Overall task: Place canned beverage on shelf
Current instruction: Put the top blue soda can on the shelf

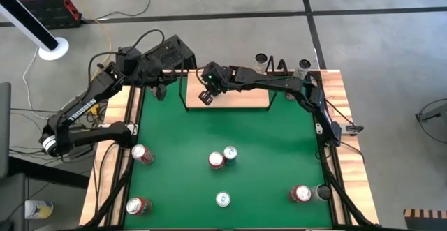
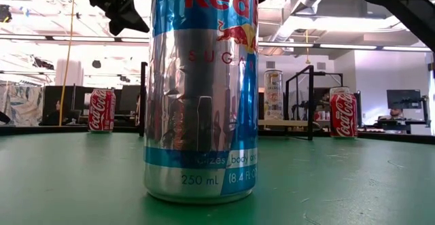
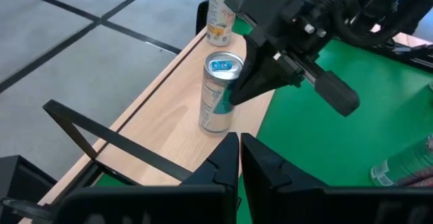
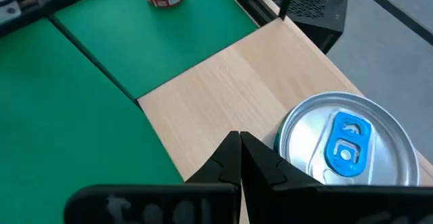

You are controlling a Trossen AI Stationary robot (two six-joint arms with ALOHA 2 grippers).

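A silver can with a blue tab (image 3: 218, 92) stands upright on its base on the light-wood shelf (image 3: 169, 126), near the shelf's middle; the right wrist view shows the can's top (image 4: 345, 149). My right gripper (image 3: 235, 97) is shut and slants down beside the can's side facing the green mat. My left gripper (image 3: 239, 144) is shut and hovers off the shelf's left end (image 1: 159, 90), touching nothing. Seen from above, the right gripper (image 1: 207, 97) covers the can. My right gripper's shut fingers (image 4: 238, 158) slant down close beside the can's upper side (image 3: 229, 88), coming from the table's right side. I cannot tell whether they touch the can. The can stands upright on the shelf board.
Loose cans stand on the green mat: red ones (image 1: 142, 154) (image 1: 216, 160) (image 1: 300, 193) and silver ones (image 1: 230, 153) (image 1: 223, 199). A black wire frame (image 3: 101, 139) rises at the shelf's left end. Two more cans (image 1: 261, 62) (image 1: 304, 65) stand behind the shelf.
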